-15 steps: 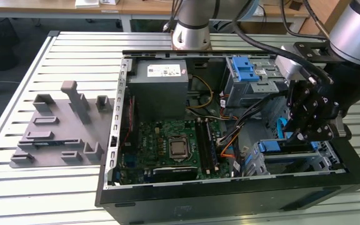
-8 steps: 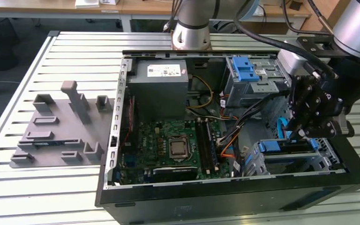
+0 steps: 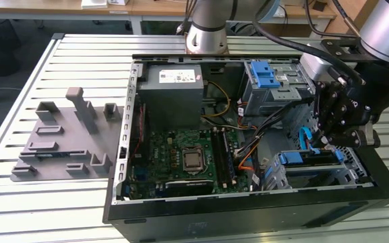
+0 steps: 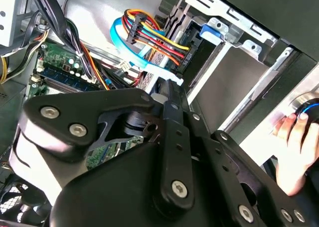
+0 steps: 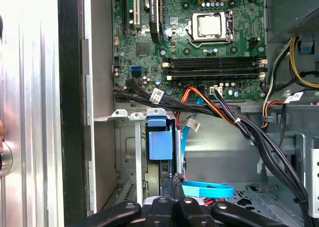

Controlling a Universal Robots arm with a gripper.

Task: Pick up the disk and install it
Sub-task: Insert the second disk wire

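Black claw [image 5: 173,182] linkage fills the foreground in both wrist views. Its fingers are drawn together with no visible gap and nothing seen between them, and the tips sit just beside a blue cable [image 5: 207,190]. The disk [image 3: 311,158] stands on its edge in the lower drive cage [image 3: 348,174] of the open computer case [image 3: 248,217], directly beneath the claw. Judged rigid, fairly dense and sensitive to shock, with smooth metal faces, the disk is best held by the long edges of its blue frame, away from the connector end.
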